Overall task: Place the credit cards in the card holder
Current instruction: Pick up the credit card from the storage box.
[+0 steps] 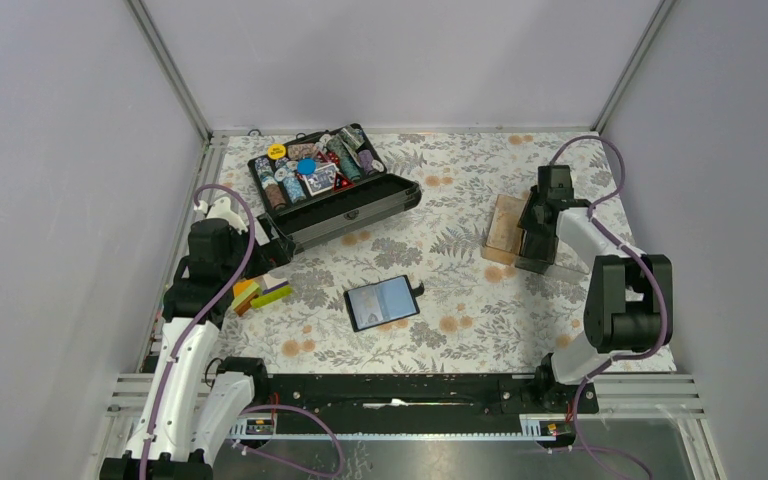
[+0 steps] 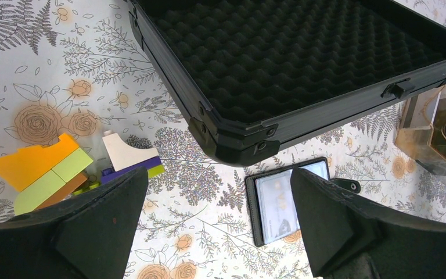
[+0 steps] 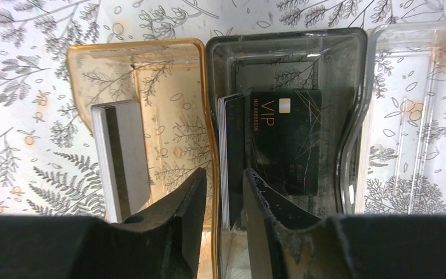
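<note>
1. Right gripper [image 3: 223,180] nearly closed astride upright credit cards [image 3: 232,151] in the tray [image 3: 354,116], right edge of the table [image 1: 460,200]; grip unclear;
2. Pinch cards only, not the partition [image 3: 211,133]; card holder [image 1: 382,302] lies open centre; left gripper [image 2: 218,180] gapes.

text: "vip" in gold | on: black card [image 3: 284,142] | number line beside it: unreadable

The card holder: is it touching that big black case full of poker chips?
Apart. The top view shows the card holder lying open, with a strip of flowered cloth between it and the chip case.
</note>
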Controlling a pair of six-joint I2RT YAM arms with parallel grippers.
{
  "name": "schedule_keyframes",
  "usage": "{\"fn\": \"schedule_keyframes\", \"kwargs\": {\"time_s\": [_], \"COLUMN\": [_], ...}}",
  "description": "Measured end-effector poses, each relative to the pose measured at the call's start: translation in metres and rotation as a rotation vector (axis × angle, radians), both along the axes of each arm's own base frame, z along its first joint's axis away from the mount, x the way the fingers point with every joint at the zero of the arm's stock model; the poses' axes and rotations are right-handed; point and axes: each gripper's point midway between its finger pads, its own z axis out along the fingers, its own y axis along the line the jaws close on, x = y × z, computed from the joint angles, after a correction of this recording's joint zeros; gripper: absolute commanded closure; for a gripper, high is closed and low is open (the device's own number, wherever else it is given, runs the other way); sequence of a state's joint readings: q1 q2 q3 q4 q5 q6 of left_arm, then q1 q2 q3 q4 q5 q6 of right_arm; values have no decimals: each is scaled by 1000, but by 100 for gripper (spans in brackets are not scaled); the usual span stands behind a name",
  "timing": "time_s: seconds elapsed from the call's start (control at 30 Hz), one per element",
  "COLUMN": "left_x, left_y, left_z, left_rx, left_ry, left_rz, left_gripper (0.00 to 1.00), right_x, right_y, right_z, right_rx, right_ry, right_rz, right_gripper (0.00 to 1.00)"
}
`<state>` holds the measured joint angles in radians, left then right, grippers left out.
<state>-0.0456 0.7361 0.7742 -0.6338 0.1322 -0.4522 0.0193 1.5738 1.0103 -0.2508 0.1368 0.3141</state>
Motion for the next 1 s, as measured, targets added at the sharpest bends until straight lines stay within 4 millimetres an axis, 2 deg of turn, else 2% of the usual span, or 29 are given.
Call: {"fn": "schedule_keyframes", "kwargs": {"time_s": [0.17, 0.3, 0.67, 0.87, 1.0], "left_x": [0, 1, 0, 0, 0], "left_y": [0, 0, -1, -1, -1], "left_z": [-1, -1, -1, -1, -1], "left_rx": [0, -1, -2, -4, -5], "left_ry": [5, 7, 7, 7, 7], "left_rz": [0, -1, -3, -5, -6], "left_gripper": [1, 1, 1, 1, 1], "right_x": [-2, -3, 0, 1, 1], "right_y": [2, 4, 8, 8, 8], "right_z": [-19, -25, -23, -12, -7], "right_rx": [8, 20, 38, 37, 36], "right_ry": [52, 69, 55, 27, 12], "right_rz": [6, 13, 22, 22, 22], "right_gripper": [63, 65, 70, 72, 82]}}
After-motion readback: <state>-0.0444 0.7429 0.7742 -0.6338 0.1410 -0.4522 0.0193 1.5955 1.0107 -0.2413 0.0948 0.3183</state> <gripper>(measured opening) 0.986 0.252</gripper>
